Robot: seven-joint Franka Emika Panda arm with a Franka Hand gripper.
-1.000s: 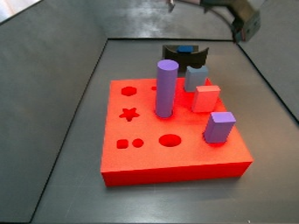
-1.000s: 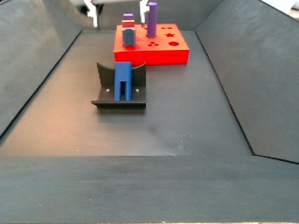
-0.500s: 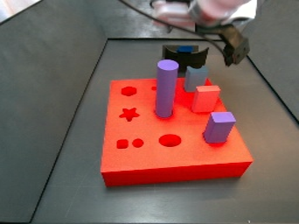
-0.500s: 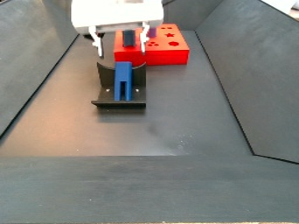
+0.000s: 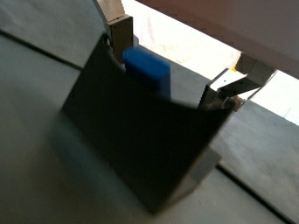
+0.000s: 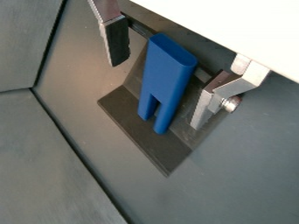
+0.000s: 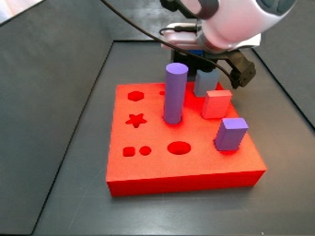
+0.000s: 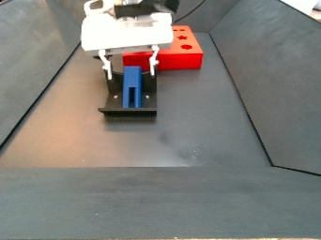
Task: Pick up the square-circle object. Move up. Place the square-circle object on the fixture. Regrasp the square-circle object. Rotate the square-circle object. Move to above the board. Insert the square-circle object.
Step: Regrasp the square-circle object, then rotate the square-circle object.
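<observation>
The square-circle object (image 8: 131,83), a dark blue block with two legs, stands upright in the dark fixture (image 8: 129,106) on the floor in front of the red board (image 8: 183,54). My gripper (image 8: 129,64) is down over it and open, one finger on each side. In both wrist views the blue square-circle object (image 6: 163,83) (image 5: 146,68) sits between the silver fingers (image 6: 115,39), with a gap showing on at least one side. The fixture (image 5: 140,131) fills a wrist view as a dark mass. From the board side, the gripper (image 7: 215,69) hides only part of the piece and the fixture.
The board (image 7: 185,175) carries a tall purple cylinder (image 7: 175,92), a red peg (image 7: 218,103), a purple block (image 7: 230,134) and a light blue block (image 7: 205,83). Sloped dark walls (image 8: 51,84) close in the floor on both sides.
The gripper has come down from high above the board's far end to the fixture, and its open fingers now straddle the blue piece. The piece and the fixture have not moved.
</observation>
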